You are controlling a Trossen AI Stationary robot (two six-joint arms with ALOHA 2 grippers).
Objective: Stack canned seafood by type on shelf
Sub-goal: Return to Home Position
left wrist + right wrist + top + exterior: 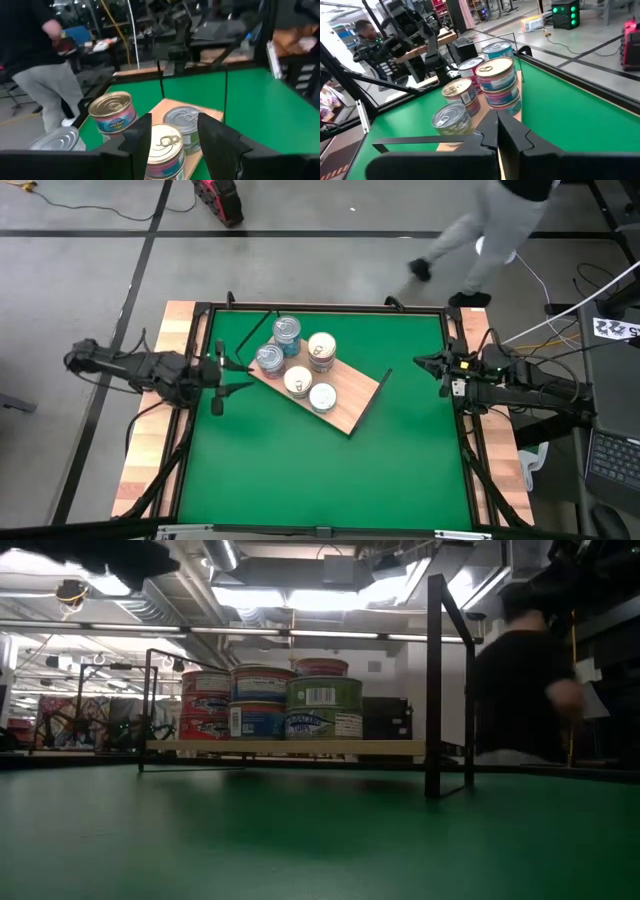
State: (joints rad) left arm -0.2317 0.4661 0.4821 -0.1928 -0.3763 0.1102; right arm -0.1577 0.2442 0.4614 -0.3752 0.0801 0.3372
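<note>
Canned seafood, short round metal tins [298, 381] with pull-tab lids: gathered in five spots on the shelf, a flat rectangular light-brown wood-grain board [352, 408] with dark edges. Occupies the board's far-left part; near-right end bare. From above: three silver lids, two cream-gold. Level across the table: stacked mostly two high, one stack three high, side labels red, blue, green and pink-red. Stacks close together; exact contacts hard to tell.

Shelf: lies askew on the green table mat [320, 480], in its far half, with thin dark upright frames at both ends.

Left gripper [238, 376]: at the mat's left edge, just beside the shelf's left end, pointing toward the tins. Fingers spread apart, nothing between them.

Right gripper [418, 362]: at the mat's right edge, well apart from the shelf. Fingers pressed together, nothing clamped.

Person in grey trousers and dark shoes [480, 235]: on the grey floor beyond the table's far side.
</note>
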